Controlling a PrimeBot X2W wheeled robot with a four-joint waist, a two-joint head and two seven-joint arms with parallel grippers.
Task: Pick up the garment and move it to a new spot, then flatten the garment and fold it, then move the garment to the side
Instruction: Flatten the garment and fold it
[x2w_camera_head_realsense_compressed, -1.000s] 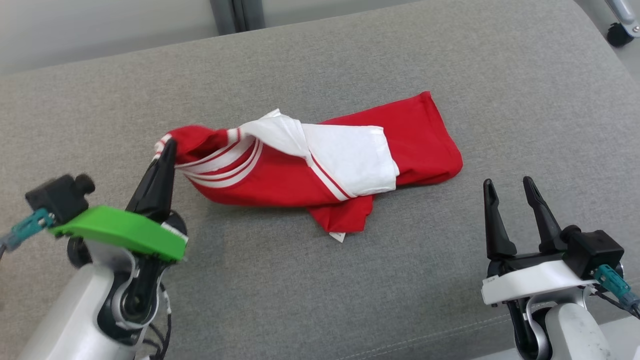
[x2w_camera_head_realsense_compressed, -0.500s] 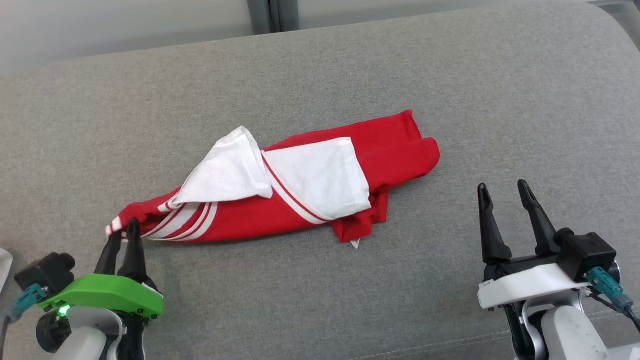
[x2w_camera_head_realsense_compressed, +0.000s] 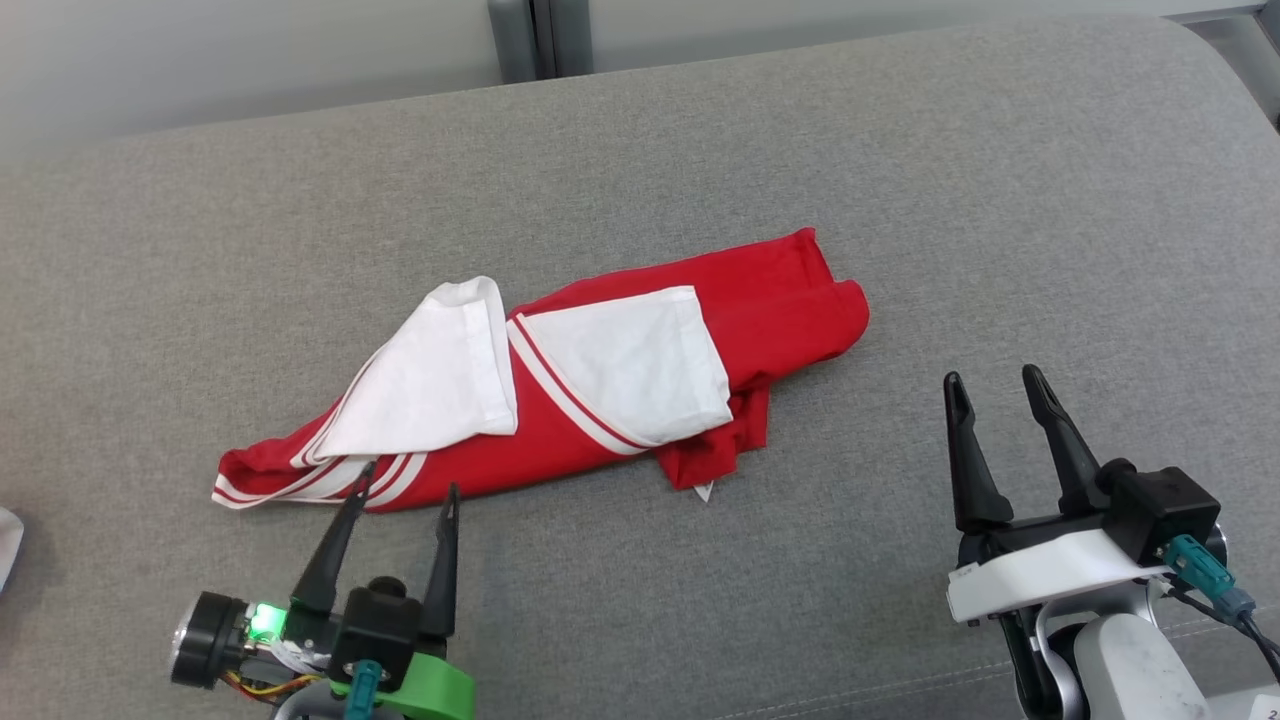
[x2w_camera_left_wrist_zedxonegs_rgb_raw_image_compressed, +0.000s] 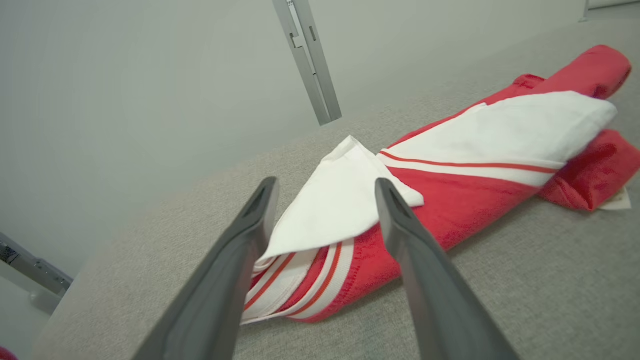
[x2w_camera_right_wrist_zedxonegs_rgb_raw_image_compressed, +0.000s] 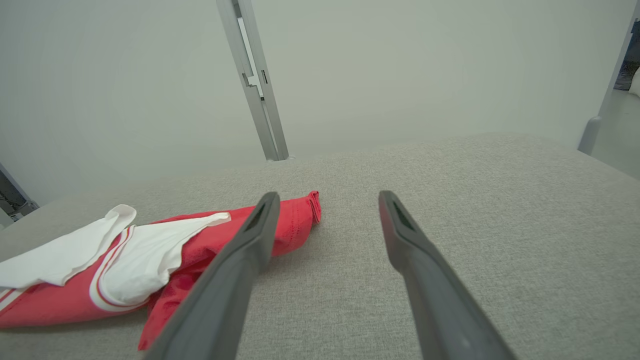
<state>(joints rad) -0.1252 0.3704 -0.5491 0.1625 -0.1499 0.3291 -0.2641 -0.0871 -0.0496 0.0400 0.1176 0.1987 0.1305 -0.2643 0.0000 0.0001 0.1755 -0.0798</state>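
The garment (x2w_camera_head_realsense_compressed: 560, 390) is a red shirt with white sleeves and white stripes, lying bunched in a long roll on the grey cushion (x2w_camera_head_realsense_compressed: 700, 150). In the left wrist view the garment (x2w_camera_left_wrist_zedxonegs_rgb_raw_image_compressed: 450, 165) stretches away to the right. My left gripper (x2w_camera_head_realsense_compressed: 408, 480) is open just in front of the striped left end, its fingertips at the hem and nothing between them. My right gripper (x2w_camera_head_realsense_compressed: 990, 380) is open too, empty, to the right of the garment and clear of it. In the right wrist view the garment (x2w_camera_right_wrist_zedxonegs_rgb_raw_image_compressed: 125, 270) lies left of my right gripper (x2w_camera_right_wrist_zedxonegs_rgb_raw_image_compressed: 326, 197).
A grey metal post (x2w_camera_head_realsense_compressed: 530, 40) rises behind the cushion against a pale wall. A small white object (x2w_camera_head_realsense_compressed: 8, 540) shows at the left edge. The cushion's front seam (x2w_camera_head_realsense_compressed: 850, 675) runs near my right arm.
My left gripper let go of the garment's striped end and opened, then moved to the right. The garment has settled on the cushion. The right gripper stayed open.
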